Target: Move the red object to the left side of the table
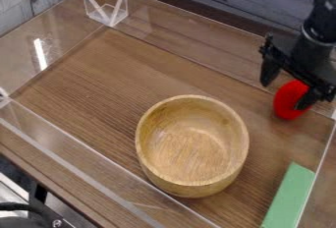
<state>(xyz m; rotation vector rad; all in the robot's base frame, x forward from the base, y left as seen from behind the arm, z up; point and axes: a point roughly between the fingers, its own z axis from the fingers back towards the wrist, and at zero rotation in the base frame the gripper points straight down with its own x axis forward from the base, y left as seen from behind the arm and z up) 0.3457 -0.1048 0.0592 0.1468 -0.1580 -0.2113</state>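
The red object point(289, 102), a small toy strawberry, sits on the right side of the dark wood-grain table point(118, 85), close to the right wall. My black gripper point(294, 85) hangs directly over it, open. One finger stands to the left of the strawberry and the other to its right. The gripper body hides the strawberry's top, and only the red lower part shows. Nothing is held.
A wooden bowl point(194, 144) stands in the middle front of the table. A flat green block point(292, 199) lies at the front right. Low clear acrylic walls point(53, 45) ring the table, with a clear bracket point(105, 9) at the back left.
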